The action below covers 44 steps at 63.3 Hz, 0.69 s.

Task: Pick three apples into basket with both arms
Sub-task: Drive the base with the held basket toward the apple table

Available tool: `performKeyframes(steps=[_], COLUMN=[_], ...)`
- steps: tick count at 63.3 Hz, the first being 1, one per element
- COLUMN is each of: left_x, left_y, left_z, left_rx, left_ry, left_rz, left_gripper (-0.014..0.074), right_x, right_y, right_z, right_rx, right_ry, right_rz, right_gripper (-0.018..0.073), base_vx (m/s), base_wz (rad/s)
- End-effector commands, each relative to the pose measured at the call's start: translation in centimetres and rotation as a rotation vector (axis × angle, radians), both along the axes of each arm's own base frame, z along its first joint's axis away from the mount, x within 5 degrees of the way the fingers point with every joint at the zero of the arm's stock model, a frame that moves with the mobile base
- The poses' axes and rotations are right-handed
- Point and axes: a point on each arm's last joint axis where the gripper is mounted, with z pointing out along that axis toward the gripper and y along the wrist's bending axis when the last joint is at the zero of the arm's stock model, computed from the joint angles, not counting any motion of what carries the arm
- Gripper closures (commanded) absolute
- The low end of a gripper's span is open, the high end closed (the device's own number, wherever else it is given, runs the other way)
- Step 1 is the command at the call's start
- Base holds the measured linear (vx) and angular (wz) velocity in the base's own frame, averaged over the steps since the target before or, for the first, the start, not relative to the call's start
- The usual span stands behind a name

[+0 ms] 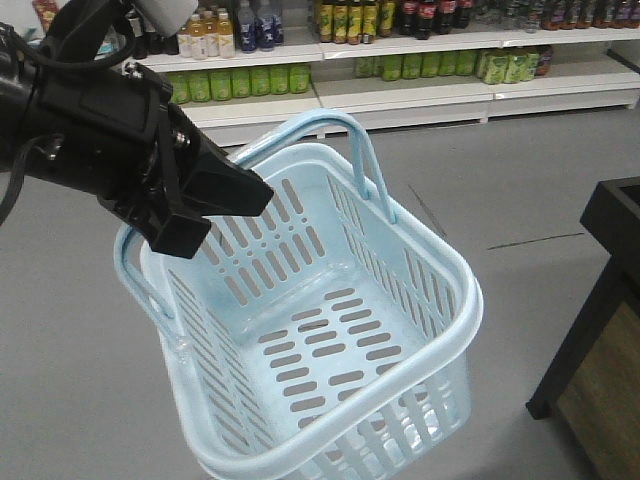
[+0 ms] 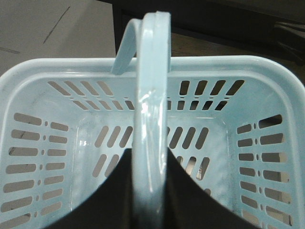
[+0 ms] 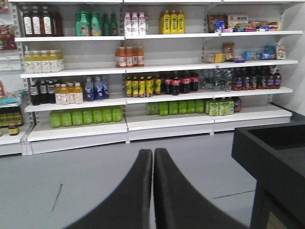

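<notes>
One empty basket [image 1: 330,290], left pincer [image 1: 215,215] gripping handle [image 2: 152,119]

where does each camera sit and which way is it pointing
Front view: behind the left pincer, looking forward and down over the basket to the drink shelves; its black arm shows.
Left wrist: above the basket, looking down into it; black fingers flank its handle.
Right wrist: faces the shelves level; shut right pincer shows.
Shared: front and left wrist see the basket; front and right wrist, the shelves.

Cropped at lower edge: pale blue slotted plastic basket [image 1: 445,255]. Unreadably small: labels on shelved coloured drink bottles [image 3: 138,87].
</notes>
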Motion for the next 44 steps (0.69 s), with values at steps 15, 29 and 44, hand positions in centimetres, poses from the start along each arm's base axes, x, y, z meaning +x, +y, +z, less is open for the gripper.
performKeyframes(steps=[15,29,44], left_x=[-0.92,-0.92,-0.92], left_y=[0.06,0.06,0.06], left_z=[2.29,2.29,2.29], left_rx=[-0.111,-0.111,-0.111], left_ry=[-0.06,-0.06,-0.06], left_rz=[0.021,0.021,0.021], left_gripper=[0.0603,0.0603,0.0603], right_x=[-0.07,-0.07,-0.07], right_y=[0.1,0.1,0.1], right_z=[0.23,0.23,0.23], right_rx=[-0.02,-0.02,-0.02], right_ry=[-0.066,-0.066,-0.066], right_rz=[0.008,0.008,0.008], right_gripper=[0.0564,0.0564,0.0564], base_vx=[0.15,0.12,0.1], base_wz=[-0.4,-0.39,-0.38])
